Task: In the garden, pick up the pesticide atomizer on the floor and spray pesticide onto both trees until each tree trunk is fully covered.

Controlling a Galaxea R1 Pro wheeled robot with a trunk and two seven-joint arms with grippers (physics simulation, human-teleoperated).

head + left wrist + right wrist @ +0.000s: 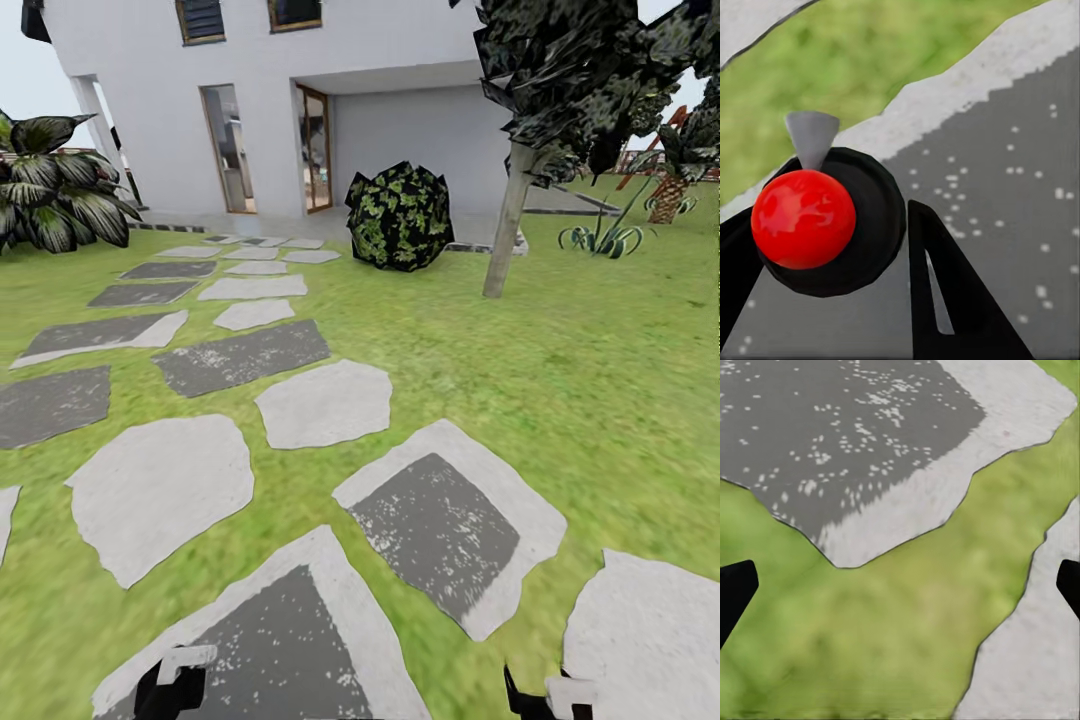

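Left gripper (847, 300) fingers closed around a dark round bottle (862, 225) with a red ball top; likely the atomizer. Right gripper (900, 585) spread wide, empty, over grass (892, 637). Pale trunk (506, 225) stands ahead-right across the lawn, well apart

Stepping stones (320, 402) run across the grass toward a white house (300, 90), mix of pale and dark grey slabs. Round dark-leaved bush (399, 217) sits near the house wall, beside the doorway (314, 148). Broad-leaved plant (60, 190) at the far left edge. Slanted thin trunk with black foliage (508, 215) right of the bush; spiky grass tufts (604, 239) and a short palm (668, 195) behind it.
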